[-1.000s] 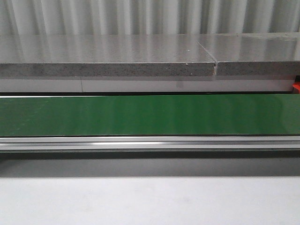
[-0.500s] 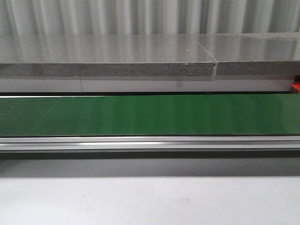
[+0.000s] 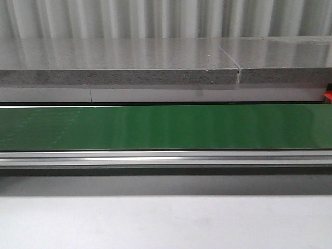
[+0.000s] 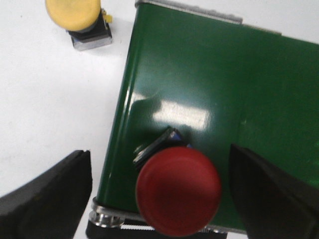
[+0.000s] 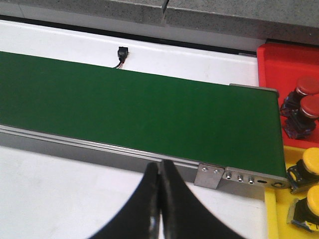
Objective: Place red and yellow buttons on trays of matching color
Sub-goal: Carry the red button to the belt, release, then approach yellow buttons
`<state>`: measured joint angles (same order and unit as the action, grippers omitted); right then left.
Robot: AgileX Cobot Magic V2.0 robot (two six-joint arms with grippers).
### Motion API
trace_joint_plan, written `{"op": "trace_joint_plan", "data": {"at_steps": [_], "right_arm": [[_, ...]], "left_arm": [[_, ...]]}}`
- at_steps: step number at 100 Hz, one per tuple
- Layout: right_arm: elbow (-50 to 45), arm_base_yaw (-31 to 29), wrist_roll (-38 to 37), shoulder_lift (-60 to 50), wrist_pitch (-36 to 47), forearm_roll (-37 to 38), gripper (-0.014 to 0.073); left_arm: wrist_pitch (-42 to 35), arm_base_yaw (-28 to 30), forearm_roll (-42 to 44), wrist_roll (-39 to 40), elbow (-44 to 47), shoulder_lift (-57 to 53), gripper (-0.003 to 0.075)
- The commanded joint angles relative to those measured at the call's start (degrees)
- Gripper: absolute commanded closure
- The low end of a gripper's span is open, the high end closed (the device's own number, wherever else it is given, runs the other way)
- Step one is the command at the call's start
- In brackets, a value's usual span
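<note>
The left hand (image 4: pixel 159 199) hangs wide open over the near end of the green conveyor belt (image 4: pixel 214 89), gripping nothing. A red button (image 4: pixel 178 190) sits on the belt directly between its fingers (image 4: pixel 47 199); a yellow button (image 4: pixel 82 17) rests on the white desk (image 4: pixel 50 99) well beyond them. This looks like the pick-up step: next, lower and close on the red cap. The right hand (image 5: pixel 159 209) is pressed closed and empty, with the red tray (image 5: pixel 279 64) and yellow tray (image 5: pixel 273 219), both already holding buttons, off to its side.

An industrial sorting cell: a green conveyor belt (image 3: pixel 166 127) in an aluminium frame (image 3: pixel 166 158), speckled stone slab (image 3: pixel 119 77), corrugated metal wall (image 3: pixel 155 18).
</note>
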<state>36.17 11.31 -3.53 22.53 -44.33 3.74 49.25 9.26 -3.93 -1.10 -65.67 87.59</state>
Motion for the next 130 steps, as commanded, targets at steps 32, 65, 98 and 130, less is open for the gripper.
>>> {"op": "trace_joint_plan", "data": {"at_steps": [32,65,98,130], "right_arm": [[1.3,-0.1,0.3,0.2,4.0,0.1,0.0662],[1.3,-0.1,0.3,0.2,4.0,0.1,0.0662],[1.3,-0.1,0.3,0.2,4.0,0.1,0.0662],[1.3,-0.1,0.3,0.2,4.0,0.1,0.0662]], "left_arm": [[-8.1,1.7,-9.4,3.6,-8.0,-2.4,0.0175],[0.3,11.4,-12.2,6.8,-13.8,6.4,0.0196],[5.5,13.3,-12.7,16.7,-23.3,18.5,0.0196],[8.7,13.3,-12.6,21.4,-30.2,27.1,0.0196]]}}
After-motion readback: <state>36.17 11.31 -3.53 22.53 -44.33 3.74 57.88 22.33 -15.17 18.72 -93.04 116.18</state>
